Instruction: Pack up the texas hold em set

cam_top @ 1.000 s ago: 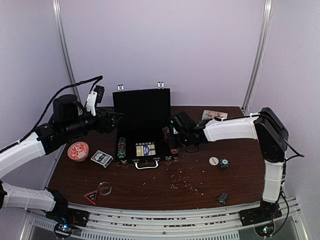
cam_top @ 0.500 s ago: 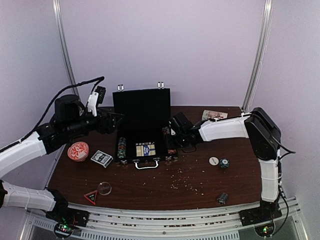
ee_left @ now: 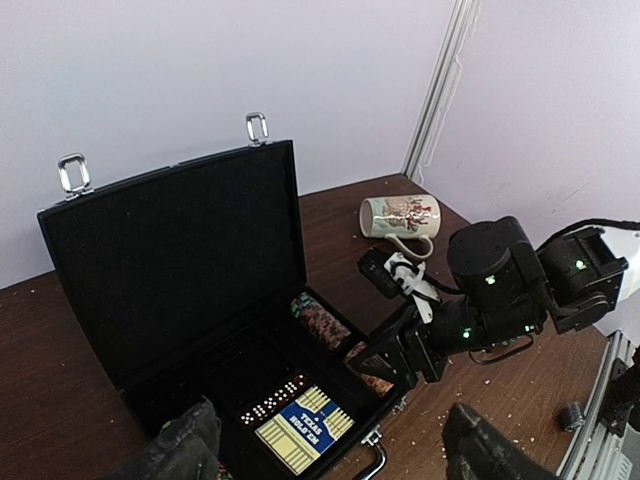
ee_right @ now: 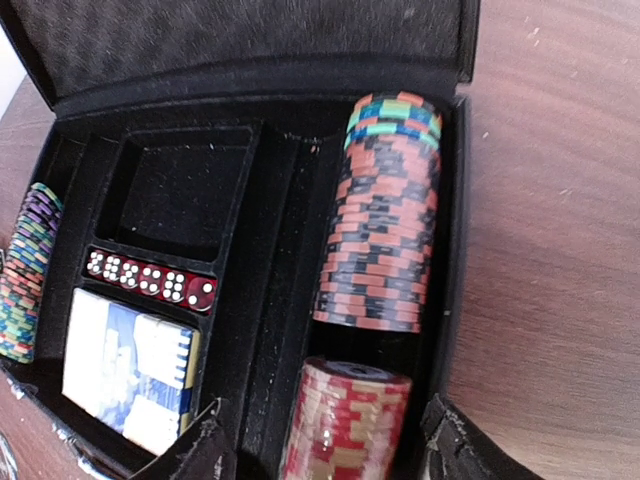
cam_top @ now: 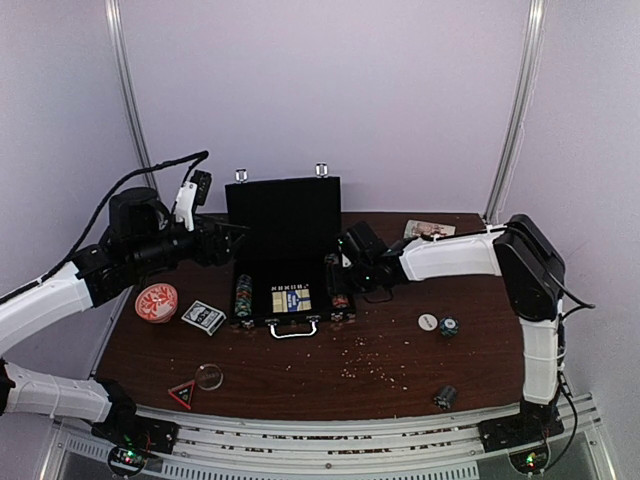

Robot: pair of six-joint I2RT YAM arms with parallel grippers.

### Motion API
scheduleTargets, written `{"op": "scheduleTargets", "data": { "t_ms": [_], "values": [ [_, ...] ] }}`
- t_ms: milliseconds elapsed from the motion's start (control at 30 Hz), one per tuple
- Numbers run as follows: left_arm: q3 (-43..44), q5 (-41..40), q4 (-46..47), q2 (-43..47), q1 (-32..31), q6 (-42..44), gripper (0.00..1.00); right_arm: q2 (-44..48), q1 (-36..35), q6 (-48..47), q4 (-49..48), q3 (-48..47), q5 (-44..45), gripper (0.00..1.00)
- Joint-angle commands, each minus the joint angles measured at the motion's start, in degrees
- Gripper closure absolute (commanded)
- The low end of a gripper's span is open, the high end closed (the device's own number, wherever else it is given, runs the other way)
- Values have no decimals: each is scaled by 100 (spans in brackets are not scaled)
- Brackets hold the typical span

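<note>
Dark brown wooden bench (cam_top: pixel 300 375). Centre, far: open black hard briefcase (cam_top: pixel 285 215). Left: orange-red patterned round dish (cam_top: pixel 156 302), with boxed card deck (cam_top: pixel 203 317) just beside it. Near left: red triangular marker (cam_top: pixel 182 394), clear round disc (cam_top: pixel 209 377). Right: white round button (cam_top: pixel 428 321), small chip stack (cam_top: pixel 448 326). Far right: white printed mug (cam_top: pixel 428 230), on its side. Scattered crumbs (cam_top: pixel 370 360).

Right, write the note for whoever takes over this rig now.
Left tool: open, empty, hovering by the open case.
Right tool: open, astride the red chip stack at the front of the case's right slot.
Done: left-slot chips, dice and one blue deck are in the case.
To do: the boxed deck lying left of the case probably goes in the empty compartment. Then the white button and loose chips on the right. Then shut the lid.
</note>
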State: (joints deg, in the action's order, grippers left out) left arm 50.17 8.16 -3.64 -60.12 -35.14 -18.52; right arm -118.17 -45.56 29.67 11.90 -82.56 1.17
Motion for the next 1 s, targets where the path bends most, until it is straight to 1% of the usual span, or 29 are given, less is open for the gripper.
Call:
{"op": "scheduleTargets", "data": {
  "t_ms": [0, 200, 333, 400, 500, 700, 800, 967],
  "values": [
    [186, -5, 118, -44, 6, 42, 20, 697, -14, -233, 253, 125, 445, 35],
    [179, -303, 75, 42, 5, 131, 20, 1776, -140, -383, 558, 1216, 723, 34],
    [177, -687, 42, 212, 6, 272, 20, 2716, -315, -170, 1073, 2030, 1061, 34],
    [175, -915, 23, 290, 15, 331, 19, 3303, -426, 172, 1375, 2466, 1149, 34],
    [201, -1072, -21, 332, 75, 391, 19, 4171, -691, 865, 1676, 3198, 1044, 34],
    [253, -950, -49, 329, 590, 393, 17, 5754, -1261, 2568, 2209, 4622, 743, 37],
    [311, -904, -127, 283, 858, 390, 17, 6369, -1496, 3262, 2488, 5118, 645, 39],
    [312, -804, -119, 255, 1118, 346, 17, 7096, -1669, 3787, 2981, 5411, 341, 41]
  ]
}}
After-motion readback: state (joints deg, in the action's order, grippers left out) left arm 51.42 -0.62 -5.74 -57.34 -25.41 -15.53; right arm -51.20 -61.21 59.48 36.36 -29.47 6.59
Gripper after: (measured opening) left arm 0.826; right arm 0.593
